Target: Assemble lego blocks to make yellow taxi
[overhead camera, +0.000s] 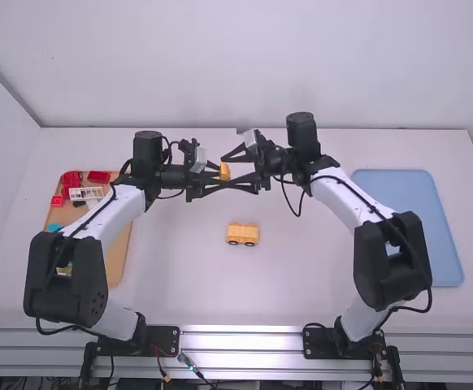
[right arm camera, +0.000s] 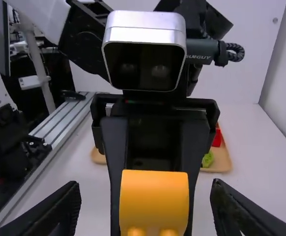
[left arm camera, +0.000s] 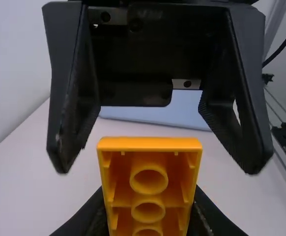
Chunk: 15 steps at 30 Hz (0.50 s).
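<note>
Orange in colour, one block (overhead camera: 224,171) is being grasped by the left end effector (overhead camera: 219,174) above the counter (overhead camera: 310,276); the right end effector (overhead camera: 230,168) is gaping, released, around it. A wheeled yellow piece (overhead camera: 242,234) is resting midway between the counter's left and right edges.

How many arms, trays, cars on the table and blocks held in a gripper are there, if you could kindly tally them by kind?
Arms: 2 (left arm, right arm)
Trays: 2 (tan tray, blue tray)
Car on the table: 1 (yellow car)
Held block: 1 (orange block)
Total: 6
</note>
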Each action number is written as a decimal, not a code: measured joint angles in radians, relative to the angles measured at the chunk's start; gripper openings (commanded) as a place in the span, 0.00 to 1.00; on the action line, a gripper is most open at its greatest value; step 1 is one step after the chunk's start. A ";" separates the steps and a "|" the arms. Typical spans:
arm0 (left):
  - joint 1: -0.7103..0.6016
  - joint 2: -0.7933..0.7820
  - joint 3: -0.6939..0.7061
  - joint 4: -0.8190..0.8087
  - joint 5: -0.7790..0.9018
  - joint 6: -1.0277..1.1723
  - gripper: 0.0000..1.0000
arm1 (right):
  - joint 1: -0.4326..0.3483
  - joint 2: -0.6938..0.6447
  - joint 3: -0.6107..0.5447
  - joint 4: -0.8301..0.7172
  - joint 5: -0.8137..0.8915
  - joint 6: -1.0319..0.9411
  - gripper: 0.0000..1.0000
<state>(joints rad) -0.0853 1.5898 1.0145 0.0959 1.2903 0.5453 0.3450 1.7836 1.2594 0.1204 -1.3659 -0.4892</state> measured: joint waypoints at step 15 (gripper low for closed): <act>0.000 0.000 0.000 0.007 0.000 0.000 0.24 | 0.021 0.000 0.000 0.003 0.042 0.015 0.50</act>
<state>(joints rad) -0.0853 1.5898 1.0145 0.1032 1.2903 0.5453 0.3664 1.7836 1.2594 0.1234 -1.3243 -0.4744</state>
